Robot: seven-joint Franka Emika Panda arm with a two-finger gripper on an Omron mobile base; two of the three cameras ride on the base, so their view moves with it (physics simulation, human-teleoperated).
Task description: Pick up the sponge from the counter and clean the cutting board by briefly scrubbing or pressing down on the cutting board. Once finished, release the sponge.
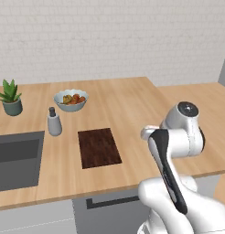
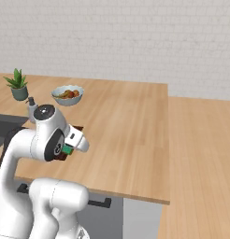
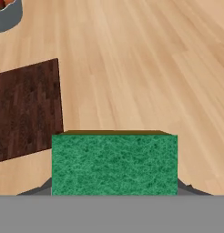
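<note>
The green sponge [image 3: 114,164] sits right in front of the hand camera, its yellowish layer showing as a thin strip along its top edge. My gripper [image 3: 114,184] is shut on the sponge, which covers the fingertips. In the right base view a small green corner of the sponge [image 2: 68,150] peeks out under the hand, above the counter [image 2: 126,130]. The dark reddish-brown cutting board [image 1: 99,147] lies flat on the counter [image 1: 132,105] to the left of the arm. In the hand view the cutting board [image 3: 27,109] is at the left, beside the sponge and not under it.
A bowl of fruit [image 1: 71,99], a grey soap dispenser [image 1: 54,122] and a potted plant [image 1: 11,97] stand behind the board. The dark grey sink [image 1: 16,157] is at the far left. The counter's front edge runs close to the robot's body.
</note>
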